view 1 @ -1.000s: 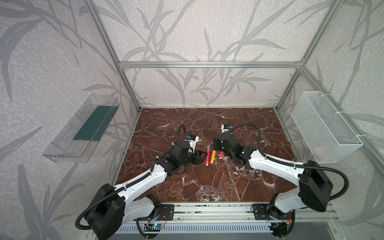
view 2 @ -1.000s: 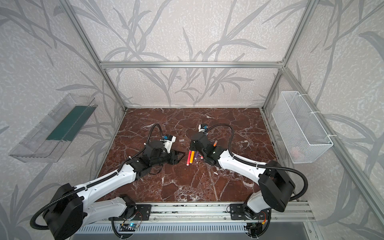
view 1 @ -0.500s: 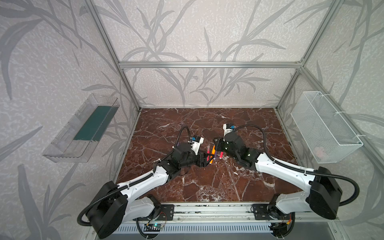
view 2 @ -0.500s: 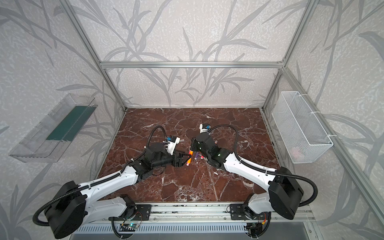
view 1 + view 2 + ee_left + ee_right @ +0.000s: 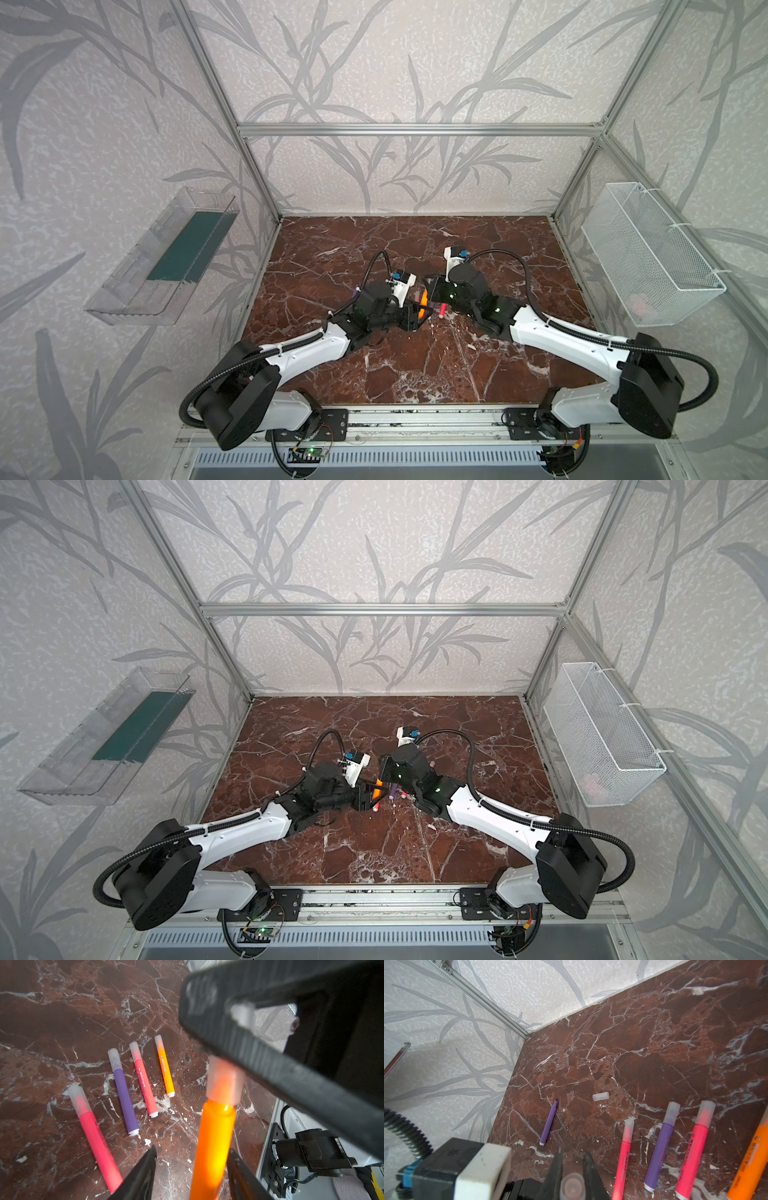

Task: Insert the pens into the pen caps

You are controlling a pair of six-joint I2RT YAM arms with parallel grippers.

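Observation:
An orange pen (image 5: 214,1147) hangs above the marble with its tip inside a translucent pen cap (image 5: 225,1082). My right gripper (image 5: 573,1154) is shut on that cap (image 5: 572,1186). My left gripper (image 5: 192,1149) is open around the pen's barrel, one finger touching it and a gap on the other side. In both top views the grippers meet mid-table, left gripper (image 5: 413,318) and right gripper (image 5: 432,293). Several capped pens lie side by side: pink (image 5: 95,1132), purple (image 5: 124,1095), pink-red (image 5: 145,1082), orange (image 5: 166,1070). An uncapped purple pen (image 5: 548,1124) and a loose cap (image 5: 600,1096) lie apart.
A white wire basket (image 5: 648,257) hangs on the right wall and a clear plastic tray (image 5: 166,257) on the left wall. Aluminium frame posts stand at the table's corners.
My left gripper has moved right until its jaws stand around the orange pen. The right gripper has stayed shut on the cap and risen a little.

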